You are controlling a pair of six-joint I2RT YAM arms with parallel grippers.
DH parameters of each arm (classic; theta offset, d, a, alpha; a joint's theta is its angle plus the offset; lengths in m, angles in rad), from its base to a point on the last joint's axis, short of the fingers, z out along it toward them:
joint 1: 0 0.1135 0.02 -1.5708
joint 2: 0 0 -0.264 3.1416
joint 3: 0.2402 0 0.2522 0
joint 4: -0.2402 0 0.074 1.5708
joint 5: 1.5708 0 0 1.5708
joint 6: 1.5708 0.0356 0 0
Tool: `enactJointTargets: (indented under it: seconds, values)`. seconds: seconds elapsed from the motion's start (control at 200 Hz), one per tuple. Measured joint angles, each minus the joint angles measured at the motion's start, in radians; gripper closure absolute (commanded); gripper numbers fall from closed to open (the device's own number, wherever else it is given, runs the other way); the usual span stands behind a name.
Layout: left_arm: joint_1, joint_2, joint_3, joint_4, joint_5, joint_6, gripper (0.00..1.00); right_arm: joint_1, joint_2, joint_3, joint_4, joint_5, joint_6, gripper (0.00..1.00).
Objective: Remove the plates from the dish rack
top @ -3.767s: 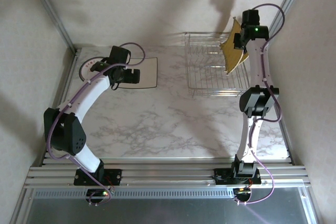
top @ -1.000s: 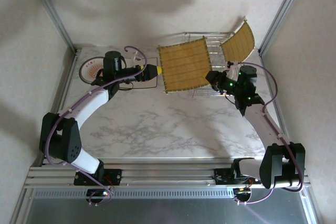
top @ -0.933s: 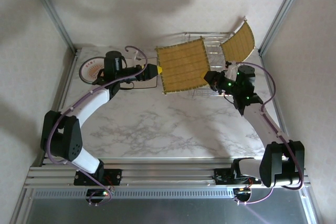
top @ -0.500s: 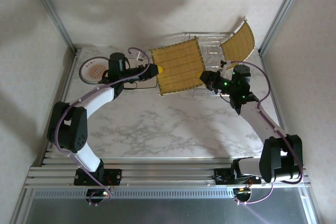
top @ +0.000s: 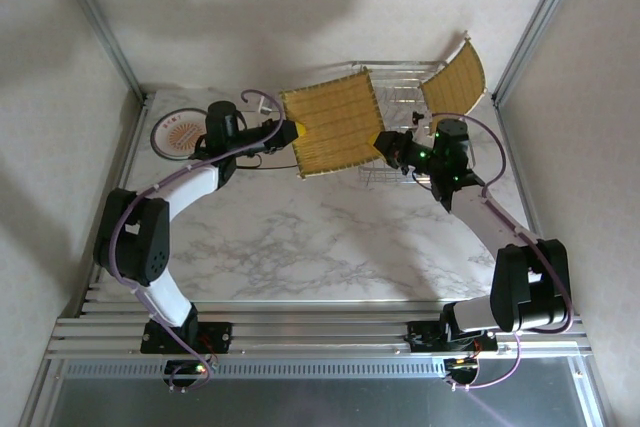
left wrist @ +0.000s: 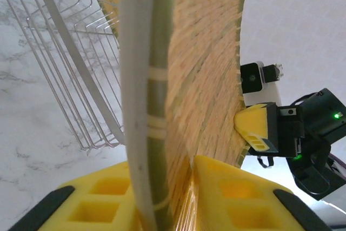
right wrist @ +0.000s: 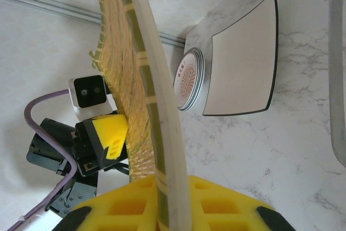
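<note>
1. Striped yellow plate (top: 332, 132) is held off the table, tilted, at the left side of the rack (top: 400, 87); it hangs between the two arms.
2. Left gripper (top: 292, 132) is closing on the plate's left edge, one yellow finger on each face; right gripper (top: 383, 144) is clamped on the opposite edge, near a corner.
3. Count: two striped yellow plates, one held, and the second striped plate (top: 455, 79) leaning in the rack's far right corner; one white square plate (right wrist: 243, 60) with a dark rim, flat on the table; one stack of round plates, the top one with a red centre, just beside the white one; one rack.
4. Writing: small red marks on the top round plate, too small to read.
</note>
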Motion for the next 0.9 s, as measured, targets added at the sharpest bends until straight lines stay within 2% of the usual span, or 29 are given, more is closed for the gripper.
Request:
enactJointTargets:
  seconds: [0.11,0.145,0.205,0.29,0.32,0.4,0.461,0.736,0.901]
  values:
    - [0.006,0.000,-0.001,0.016,0.011,-0.031,1.00,0.000,0.006,0.005,-0.004,-0.002,-0.007,1.00]
    - [0.006,0.000,-0.002,0.017,0.014,-0.036,1.00,0.000,0.006,0.006,-0.005,-0.002,-0.008,1.00]
    - [0.006,0.000,-0.002,0.017,0.016,-0.043,1.00,0.000,0.008,0.006,-0.006,-0.003,-0.010,0.82]
    - [0.007,0.000,-0.003,0.018,0.021,-0.050,1.00,0.002,0.013,0.013,-0.025,0.002,-0.017,0.43]
    - [0.005,0.000,-0.003,0.021,0.022,-0.050,1.00,0.004,0.017,0.018,-0.037,0.005,-0.022,0.32]
    - [0.002,0.000,-0.011,0.037,0.021,-0.055,1.00,0.008,0.026,0.039,-0.071,0.008,-0.039,0.10]
    - [0.005,0.001,-0.027,0.062,0.021,-0.075,1.00,0.010,0.029,0.067,-0.109,0.020,-0.068,0.02]
    - [0.043,0.006,-0.072,0.209,0.006,-0.203,1.00,-0.001,0.029,0.255,-0.430,0.141,-0.256,0.01]
    - [0.068,0.006,-0.087,0.296,-0.006,-0.272,1.00,-0.052,0.024,0.362,-0.671,0.259,-0.391,0.01]
